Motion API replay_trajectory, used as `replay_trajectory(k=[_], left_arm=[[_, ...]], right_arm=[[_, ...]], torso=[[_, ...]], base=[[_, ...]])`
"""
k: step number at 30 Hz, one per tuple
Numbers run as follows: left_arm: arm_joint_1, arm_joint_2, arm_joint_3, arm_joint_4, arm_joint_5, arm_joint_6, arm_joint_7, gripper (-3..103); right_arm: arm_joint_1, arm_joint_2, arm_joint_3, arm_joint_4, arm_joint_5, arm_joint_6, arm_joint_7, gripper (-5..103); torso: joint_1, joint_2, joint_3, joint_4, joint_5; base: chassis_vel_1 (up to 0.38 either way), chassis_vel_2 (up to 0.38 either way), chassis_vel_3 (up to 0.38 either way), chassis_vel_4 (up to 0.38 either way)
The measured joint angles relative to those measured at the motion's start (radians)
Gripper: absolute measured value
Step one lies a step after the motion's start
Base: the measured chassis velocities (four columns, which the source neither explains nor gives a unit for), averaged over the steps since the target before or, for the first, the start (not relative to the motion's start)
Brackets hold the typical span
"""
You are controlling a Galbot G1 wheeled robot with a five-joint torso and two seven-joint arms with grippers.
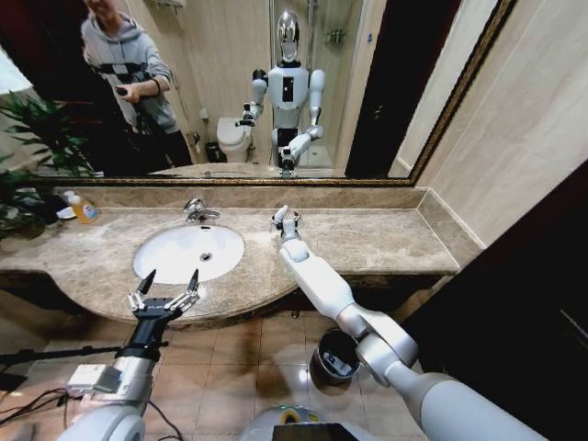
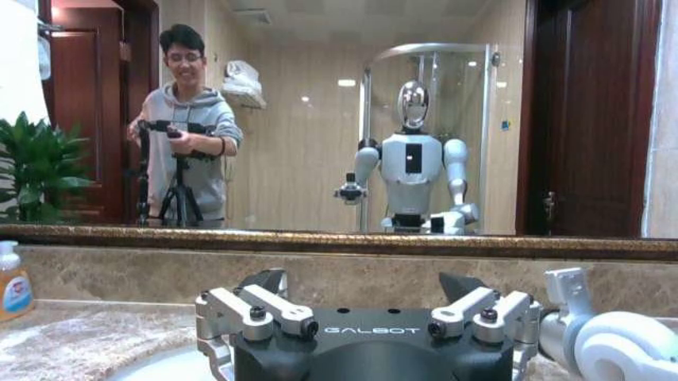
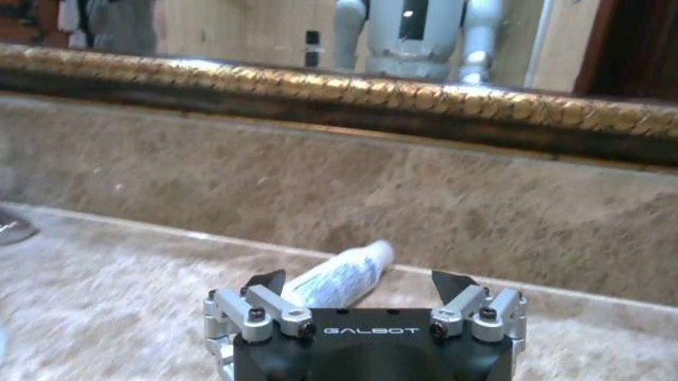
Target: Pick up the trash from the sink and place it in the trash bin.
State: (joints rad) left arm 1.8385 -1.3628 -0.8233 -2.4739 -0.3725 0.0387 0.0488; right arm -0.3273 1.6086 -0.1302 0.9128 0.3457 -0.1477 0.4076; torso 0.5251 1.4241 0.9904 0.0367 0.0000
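A small white tube with blue print, a piece of the trash (image 3: pixel 341 272), lies on the marble counter against the backsplash, outside the sink (image 1: pixel 188 252). My right gripper (image 1: pixel 286 219) (image 3: pixel 358 279) reaches over the counter to the right of the chrome faucet (image 1: pixel 197 211). It is open, with the tube below and ahead of its fingers, closer to one finger than the other. My left gripper (image 1: pixel 172 277) (image 2: pixel 363 284) hangs open and holds nothing, well above the counter's front edge before the basin. The trash bin (image 1: pixel 333 356), dark with a shiny rim, stands on the floor under my right arm.
An orange soap bottle (image 1: pixel 84 209) (image 2: pixel 13 284) stands on the counter at the far left, by a green plant (image 1: pixel 32 138). A gold-framed mirror (image 1: pixel 276 179) runs along the back wall. A tiled side wall (image 1: pixel 514 138) closes off the counter's right end.
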Motion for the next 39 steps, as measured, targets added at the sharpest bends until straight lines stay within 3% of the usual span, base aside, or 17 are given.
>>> replay_trajectory(k=[26, 39], left_arm=[[0.000, 0.000, 0.000, 0.000, 0.000, 0.000, 0.000, 100], [0.000, 0.000, 0.000, 0.000, 0.000, 0.000, 0.000, 100]], right_arm=[[0.068, 0.000, -0.101, -0.069, 0.044, 0.001, -0.073, 94], [0.075, 0.000, -0.097, -0.131, 0.027, 0.035, -0.105, 93]], torso=[[0.000, 0.000, 0.000, 0.0001, 0.0000], [0.000, 0.000, 0.000, 0.0000, 0.0000]], base=[[0.000, 0.000, 0.000, 0.000], [0.000, 0.000, 0.000, 0.000]])
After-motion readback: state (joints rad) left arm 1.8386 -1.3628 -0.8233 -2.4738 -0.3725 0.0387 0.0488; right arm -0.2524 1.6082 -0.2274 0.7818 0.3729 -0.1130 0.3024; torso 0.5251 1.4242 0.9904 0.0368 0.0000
